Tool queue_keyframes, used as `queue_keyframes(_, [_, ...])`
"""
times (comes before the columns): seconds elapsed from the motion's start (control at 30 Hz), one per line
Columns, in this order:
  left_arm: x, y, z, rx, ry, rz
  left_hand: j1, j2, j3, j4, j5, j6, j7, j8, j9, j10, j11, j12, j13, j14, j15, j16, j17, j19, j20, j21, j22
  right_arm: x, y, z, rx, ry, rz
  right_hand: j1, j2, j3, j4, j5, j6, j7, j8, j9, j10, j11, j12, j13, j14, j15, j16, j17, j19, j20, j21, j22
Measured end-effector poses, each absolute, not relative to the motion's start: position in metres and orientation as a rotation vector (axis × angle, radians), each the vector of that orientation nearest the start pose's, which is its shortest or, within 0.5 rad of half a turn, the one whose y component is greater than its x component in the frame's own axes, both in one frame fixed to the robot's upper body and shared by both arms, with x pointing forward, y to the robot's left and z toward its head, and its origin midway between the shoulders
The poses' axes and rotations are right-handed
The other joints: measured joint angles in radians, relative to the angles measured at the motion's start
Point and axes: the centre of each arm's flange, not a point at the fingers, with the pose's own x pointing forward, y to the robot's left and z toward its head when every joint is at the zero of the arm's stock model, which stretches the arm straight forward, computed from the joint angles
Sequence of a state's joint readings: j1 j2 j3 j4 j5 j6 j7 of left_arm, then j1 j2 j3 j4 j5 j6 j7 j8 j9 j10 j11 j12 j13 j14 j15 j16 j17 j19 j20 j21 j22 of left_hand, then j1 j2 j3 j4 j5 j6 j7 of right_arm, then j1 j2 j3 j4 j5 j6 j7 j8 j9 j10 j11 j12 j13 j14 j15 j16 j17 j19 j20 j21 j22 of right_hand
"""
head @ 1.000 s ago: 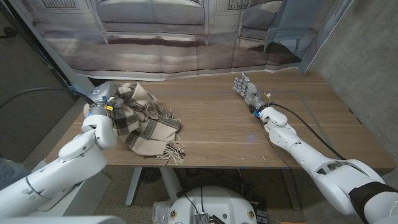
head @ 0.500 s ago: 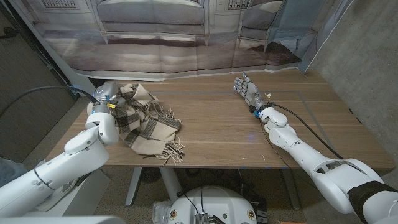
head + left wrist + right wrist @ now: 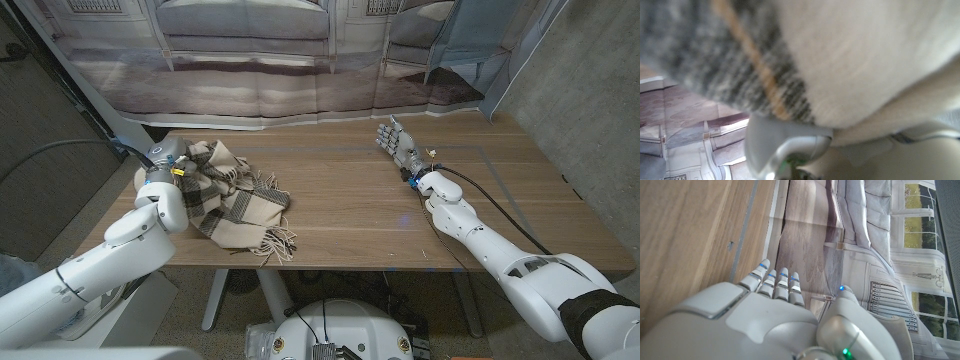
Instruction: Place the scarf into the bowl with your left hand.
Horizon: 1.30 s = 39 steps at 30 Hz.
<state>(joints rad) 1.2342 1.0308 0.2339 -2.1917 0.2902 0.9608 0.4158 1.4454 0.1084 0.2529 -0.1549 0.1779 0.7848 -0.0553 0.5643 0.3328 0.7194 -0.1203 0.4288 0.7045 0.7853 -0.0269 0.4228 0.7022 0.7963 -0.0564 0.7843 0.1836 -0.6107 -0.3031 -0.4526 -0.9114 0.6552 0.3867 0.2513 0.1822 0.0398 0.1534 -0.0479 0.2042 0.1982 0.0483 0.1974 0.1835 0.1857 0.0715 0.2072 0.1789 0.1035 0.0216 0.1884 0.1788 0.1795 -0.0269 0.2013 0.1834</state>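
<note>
Left hand: the left hand (image 3: pixel 166 160) is sitting at the back-left part of the table (image 3: pixel 380 215), buried in the scarf (image 3: pixel 228 198). The cloth is hiding the fingers, so I cannot tell if they are pinching it or only pressing into it.

Scarf from the hand: the scarf is lying against this hand and running away from it toward the middle of the table and toward the robot. Its long axis is going diagonally, from the bunched end at the hand down to the fringe (image 3: pixel 278 243) at the near edge of the table. In the left wrist view the scarf (image 3: pixel 850 55) is sitting right against the camera, and one light finger (image 3: pixel 771 145) is showing below it.

Nearer arm: the left hand is touching the scarf, so it is the nearer one by far.

Bowl: a pale rounded edge (image 3: pixel 142 177) is peeking out just beside the left hand, on its outer side, under the cloth. I judge this is the bowl, but it is too hidden to be sure. What is lying inside it I cannot tell.

Progress: most of the scarf is still lying on the table, not in the bowl, so the placing looks unfinished.

Right hand: the right hand (image 3: pixel 398 146) is standing farther back on the table, well apart from the scarf, fingers straight and close together, holding nothing.
</note>
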Motion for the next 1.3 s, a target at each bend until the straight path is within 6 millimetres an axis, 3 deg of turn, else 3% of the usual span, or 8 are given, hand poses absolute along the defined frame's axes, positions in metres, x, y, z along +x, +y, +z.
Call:
queue_keyframes(0.4, [0.503, 0.396, -0.012, 1.224, -0.223, 0.69, -0.001, 0.001, 0.0, 0.0, -0.001, 0.005, -0.005, 0.0, -0.002, 0.009, 0.002, -0.002, 0.007, 0.002, 0.002, -0.005, 0.006, -0.006, -0.006, 0.007, 0.001, 0.705, -0.219, -0.015, 0.071, -0.579, 0.386, 0.0, 0.0, -0.003, -0.003, 0.0, 0.0, 0.0, 0.0, 0.0, 0.0, 0.0, 0.0, 0.0, 0.0, 0.0, 0.0, 0.0, 0.0, 0.0, 0.0, 0.0])
queue_keyframes(0.47, [0.505, 0.396, -0.013, 1.224, -0.22, 0.687, -0.001, 0.001, 0.019, -0.019, -0.001, 0.005, -0.005, 0.0, -0.001, 0.009, 0.002, -0.002, 0.012, 0.002, 0.002, -0.005, 0.006, -0.006, -0.005, 0.007, 0.001, 0.705, -0.219, -0.015, 0.07, -0.578, 0.386, 0.0, 0.0, -0.003, -0.003, 0.0, 0.0, 0.0, 0.0, 0.0, 0.0, 0.0, 0.0, 0.0, 0.0, 0.0, 0.0, 0.0, 0.0, 0.0, 0.0, 0.0])
queue_keyframes(1.3, [0.54, 0.403, -0.034, 1.204, -0.186, 0.655, -0.004, 0.004, 0.032, -0.032, 0.0, 0.022, -0.001, -0.004, -0.006, 0.024, -0.001, -0.006, 0.022, 0.007, 0.007, -0.006, 0.009, -0.007, -0.007, 0.019, -0.003, 0.709, -0.211, -0.015, 0.073, -0.577, 0.39, -0.005, 0.005, -0.003, -0.003, 0.0, 0.0, 0.0, 0.0, 0.0, 0.005, 0.005, 0.0, 0.0, 0.0, 0.0, 0.0, 0.0, 0.0, 0.0, 0.0, 0.0])
